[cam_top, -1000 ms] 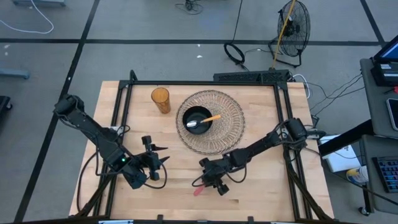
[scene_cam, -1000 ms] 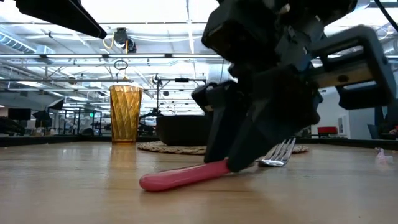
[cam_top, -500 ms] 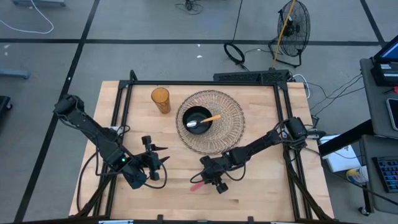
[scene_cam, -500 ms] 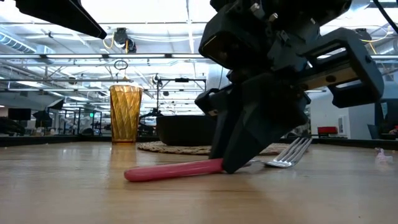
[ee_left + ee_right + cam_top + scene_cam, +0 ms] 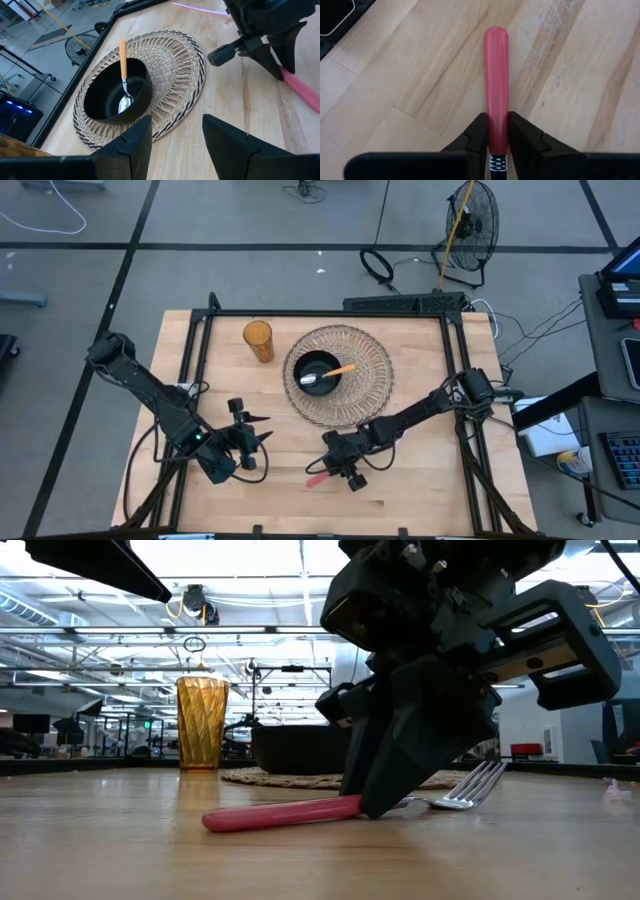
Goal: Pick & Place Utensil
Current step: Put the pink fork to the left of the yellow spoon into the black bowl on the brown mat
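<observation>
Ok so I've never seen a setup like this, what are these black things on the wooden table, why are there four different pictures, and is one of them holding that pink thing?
The black things are two jointed robot arms, each ending in a two-finger tool. The four pictures show one moment from four cameras: one overhead, one at tabletop level, and one on each arm's wrist.

On the wooden table lies a round woven mat with a black bowl on it; an orange-handled spoon rests in the bowl. An amber cup stands beside the mat.

The pink thing is the handle of a fork. The right tool is shut on it, near where the pink handle meets the metal. In the tabletop view the handle's far end looks to rest on the wood while the tines tilt upward.

The left tool is open, holds nothing and waits near the table's front left.
</observation>
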